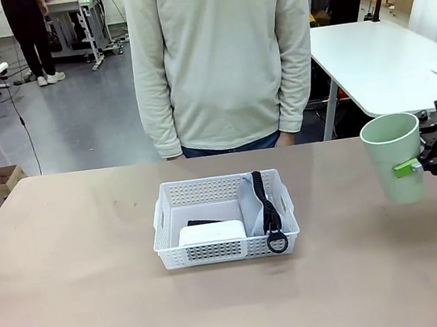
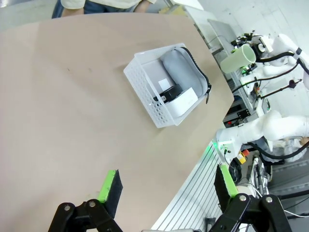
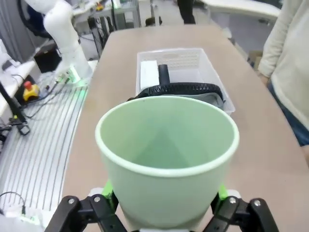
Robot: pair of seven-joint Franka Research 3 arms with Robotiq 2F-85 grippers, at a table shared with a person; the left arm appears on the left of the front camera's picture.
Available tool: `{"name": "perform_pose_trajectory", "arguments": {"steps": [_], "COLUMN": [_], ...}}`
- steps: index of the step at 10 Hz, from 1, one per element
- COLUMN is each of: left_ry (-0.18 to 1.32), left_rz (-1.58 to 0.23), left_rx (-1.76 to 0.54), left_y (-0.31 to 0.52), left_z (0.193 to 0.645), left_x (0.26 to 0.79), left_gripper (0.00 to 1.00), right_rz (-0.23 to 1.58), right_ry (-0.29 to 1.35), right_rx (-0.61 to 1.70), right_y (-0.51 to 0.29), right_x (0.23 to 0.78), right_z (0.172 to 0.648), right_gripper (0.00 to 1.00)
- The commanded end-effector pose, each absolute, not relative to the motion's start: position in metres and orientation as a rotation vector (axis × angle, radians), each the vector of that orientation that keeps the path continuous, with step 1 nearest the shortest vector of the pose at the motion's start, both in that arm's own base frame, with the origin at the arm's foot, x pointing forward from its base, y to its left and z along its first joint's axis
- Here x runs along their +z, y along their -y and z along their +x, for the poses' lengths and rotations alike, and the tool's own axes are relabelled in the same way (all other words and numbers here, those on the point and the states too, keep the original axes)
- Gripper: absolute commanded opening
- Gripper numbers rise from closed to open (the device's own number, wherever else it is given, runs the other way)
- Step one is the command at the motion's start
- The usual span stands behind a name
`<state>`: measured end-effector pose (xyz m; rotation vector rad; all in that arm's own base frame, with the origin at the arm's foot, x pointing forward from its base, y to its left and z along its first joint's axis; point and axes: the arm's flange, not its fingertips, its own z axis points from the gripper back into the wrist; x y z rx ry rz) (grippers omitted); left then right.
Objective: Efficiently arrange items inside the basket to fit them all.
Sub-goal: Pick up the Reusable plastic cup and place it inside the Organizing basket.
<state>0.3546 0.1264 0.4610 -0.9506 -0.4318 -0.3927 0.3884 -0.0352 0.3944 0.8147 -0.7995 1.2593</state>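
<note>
Green-padded right gripper (image 1: 411, 166), front view: clamped on the pale green plastic cup (image 1: 394, 157), held upright, mouth up, above the table (image 1: 70, 266) at its right edge, well apart from the basket.
Basket, front view: the white lattice basket (image 1: 223, 218) sits mid-table, long axis left to right. The white block (image 1: 211, 233) lies at its near left, a black stapler (image 1: 202, 222) just behind it, and the grey pouch (image 1: 249, 204) stands along the right side with its black strap (image 1: 268, 209) draped over the near rim.
Key relation: the cup lies to the right of the basket, so the right arm is the nearer one. Free floor seems to be far left, behind the block, and the cup likely has to lie on its side, along the basket's long axis.
Left wrist view: the left gripper (image 2: 166, 188) hangs above bare table with its pads wide apart and nothing between them. The basket (image 2: 145, 79) is well ahead; this higher angle shows the stapler (image 2: 168, 92) wedged between block (image 2: 183, 100) and pouch (image 2: 182, 72), and the cup (image 2: 238, 57) far off beyond.
Right wrist view: the cup (image 3: 166, 157) sits between the jaws, its mouth open and empty. Past its rim the basket (image 3: 223, 95) stands with the pouch (image 3: 179, 90) end nearest, the block (image 3: 148, 72) and stapler (image 3: 163, 74) farther. A person's sleeve (image 3: 288, 53) shows at the right edge.
</note>
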Motion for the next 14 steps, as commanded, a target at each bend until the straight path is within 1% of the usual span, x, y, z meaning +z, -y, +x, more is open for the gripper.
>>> {"name": "perform_pose_trajectory", "arguments": {"steps": [1,2,3,4,6,8,9,10,12,13,14], "left_ry": [0.433,0.433,0.433,0.433,0.433,0.433,0.433,0.433,0.433,0.433,0.433], "left_rz": [-0.954,-0.954,-0.954,-0.954,-0.954,-0.954,-0.954,-0.954,-0.954,-0.954,-0.954], "left_rx": [-0.394,-0.394,-0.394,-0.394,-0.394,-0.394,-0.394,-0.394,-0.394,-0.394,-0.394], "left_y": [-0.126,-0.126,-0.126,-0.126,-0.126,-0.126,-0.126,-0.126,-0.126,-0.126,-0.126], "left_z": [0.351,0.351,0.351,0.351,0.351,0.351,0.351,0.351,0.351,0.351,0.351], "left_x": [0.462,0.462,0.462,0.462,0.462,0.462,0.462,0.462,0.462,0.462,0.462], "left_gripper": [1.0,1.0,1.0,1.0,1.0,1.0,1.0,1.0,1.0,1.0,1.0], "right_rz": [0.841,0.841,0.824,0.741,0.628,0.533,0.478,0.403,0.28,0.232,0.223], "right_ry": [0.824,0.824,0.801,0.777,0.762,0.659,0.582,0.508,0.446,0.427,0.372], "right_rx": [1.314,1.314,1.268,1.25,1.333,1.464,1.574,1.697,1.804,1.813,1.829], "right_y": [0.029,0.029,0.033,0.021,-0.035,-0.128,-0.182,-0.243,-0.332,-0.362,-0.367], "right_x": [0.408,0.408,0.397,0.406,0.459,0.501,0.515,0.524,0.525,0.516,0.505], "right_z": [0.389,0.389,0.388,0.389,0.4,0.406,0.406,0.407,0.41,0.41,0.409], "right_gripper": [0.31,0.31,0.87,0.87,0.87,0.87,0.87,0.87,0.87,0.87,0.87]}}
